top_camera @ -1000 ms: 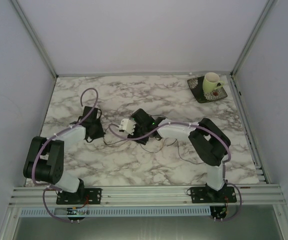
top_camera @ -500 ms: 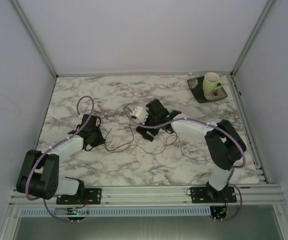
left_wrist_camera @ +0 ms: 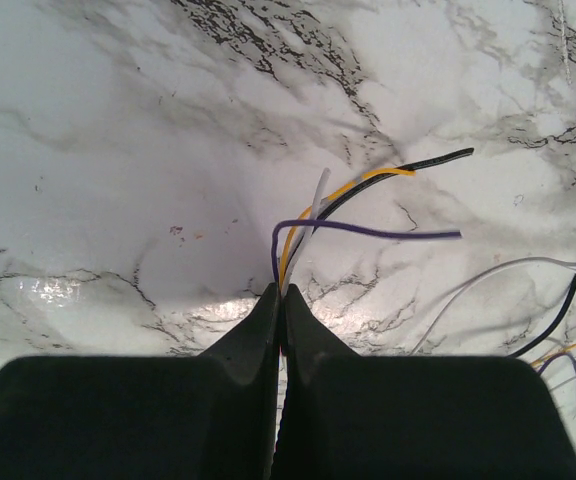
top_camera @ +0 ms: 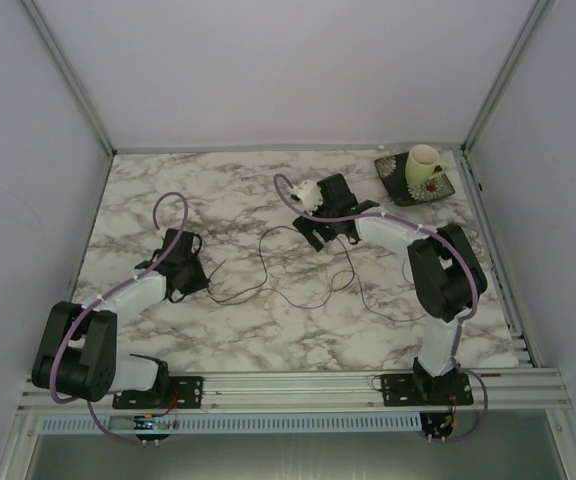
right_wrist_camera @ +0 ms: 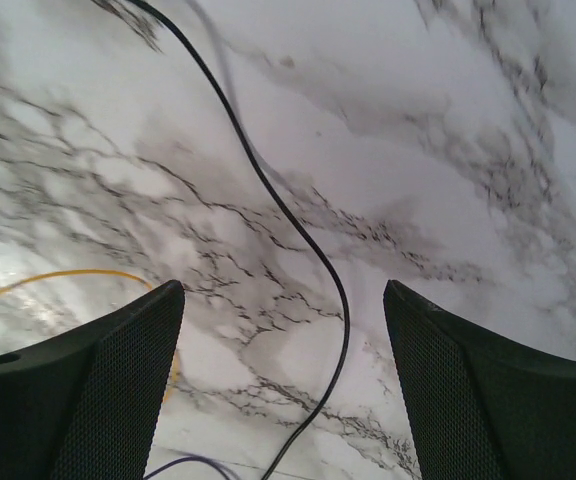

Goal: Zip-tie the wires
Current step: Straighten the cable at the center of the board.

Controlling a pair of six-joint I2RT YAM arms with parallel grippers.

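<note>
1. Starting nearest, on the left: the black two-finger left claw (left_wrist_camera: 280, 296) has its fingers pressed together. It pinches one end of a bundle of thin, flexible wires (left_wrist_camera: 368, 230). Black, orange and purple ends fan out just past its tip, with one white end among them.
2. From that pinch the wires trail right across the white, grey-veined marble tabletop (top_camera: 168, 190) in loose loops. Their long run lies left to right, then bends far toward the other arm.
3. Farther off, right of centre, the black right claw (right_wrist_camera: 283, 290) hangs spread wide, holding nothing. A single black strand (right_wrist_camera: 298, 235) lies on the table below the gap between its fingers, running left to right. Lowering and closing would likely catch it, and this arm is the nearer one to the free loops.
4. Farthest, in the far right corner, a pale green mug (top_camera: 424, 165) stands on a dark square saucer (top_camera: 393, 183), well apart from the wires.
5. Count: two arms, two claws, one mug, one saucer. Four wire colours show: black, orange, purple, white.
</note>
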